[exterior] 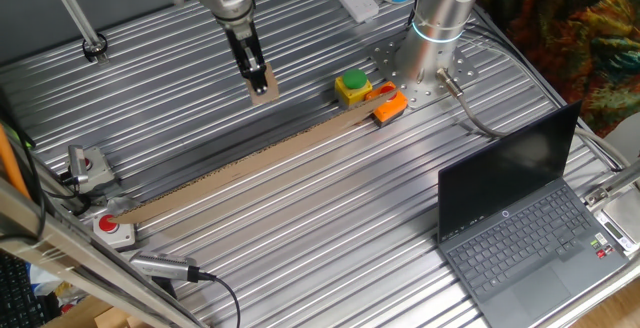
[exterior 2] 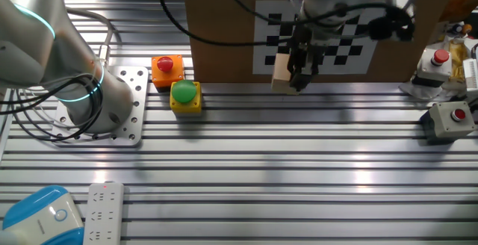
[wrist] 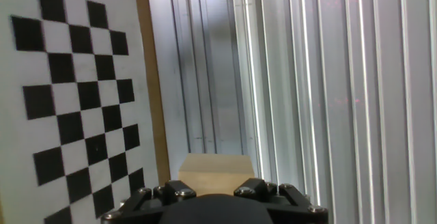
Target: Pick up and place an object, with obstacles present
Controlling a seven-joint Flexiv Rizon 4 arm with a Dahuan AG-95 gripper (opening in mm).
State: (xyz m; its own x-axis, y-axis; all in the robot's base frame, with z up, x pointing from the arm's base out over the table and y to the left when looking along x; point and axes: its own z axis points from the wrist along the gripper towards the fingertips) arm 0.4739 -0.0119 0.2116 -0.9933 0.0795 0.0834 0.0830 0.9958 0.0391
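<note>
One fixed view: gripper (exterior: 260,78) is holding the block (exterior: 263,86) btwn its fingers, on the far side of the strip (exterior: 250,168). Block is hanging well above the table (exterior: 330,228). Strip is running diagonally, from near the green-button box (exterior: 352,88) down toward the red button (exterior: 108,226).

Other fixed view: block (exterior 2: 281,74) is sitting at the fingertips, pale face showing to the left of the fingers (exterior 2: 297,69), in front of the checkerboard card (exterior 2: 328,32). It's looking well clear of the table, i.e. carry phase IMO: grasped, transfer pending. Next move needs enough height to clear the strip, then crossing over it w/o clipping, then lowering on the other side.

Hand view: block (wrist: 215,173) is sitting just ahead of the gripper body (wrist: 215,198), centred. Fingers themselves are showing here along the bottom edge; fingers are clamped narrow on the block.
</note>
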